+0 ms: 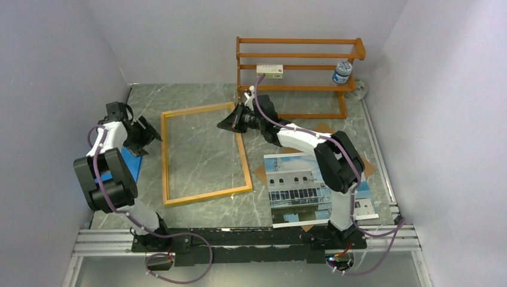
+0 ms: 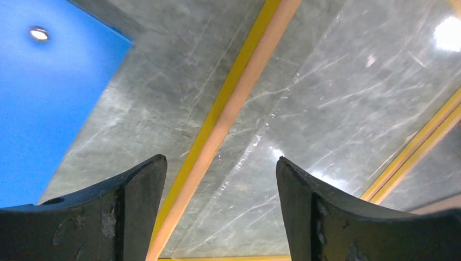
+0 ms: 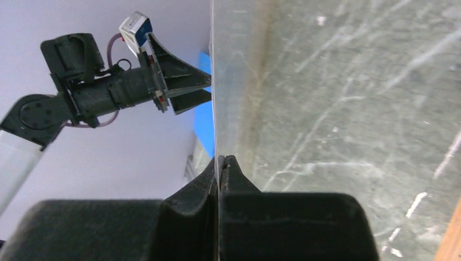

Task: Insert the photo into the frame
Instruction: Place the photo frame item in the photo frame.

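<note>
A: What did it all sit on?

B: A grey marble table (image 1: 203,155) with pale walls (image 1: 179,36) round it. The frame (image 1: 206,195) lay flat on it, between the two claws.

A: And the left claw?

B: The left claw (image 2: 220,163) was open, with its fingers wide apart above the frame's left rail. That rail ran up between the fingers. A blue sheet (image 2: 49,98) lay off to the claw's left.

A: The right one?

B: The right claw (image 3: 219,163) was pressed shut on the edge of a thin clear sheet (image 3: 214,81). The sheet showed edge-on and ran straight ahead from the fingertips. The claw was by the frame's far right corner. Whether the sheet touched the frame, I could not tell.

A: Where was the photo?

B: The photo (image 1: 299,185) was well behind the right claw, back by that arm's base. It lay picture up on brown cardboard (image 1: 260,173), apart from the frame.
</note>
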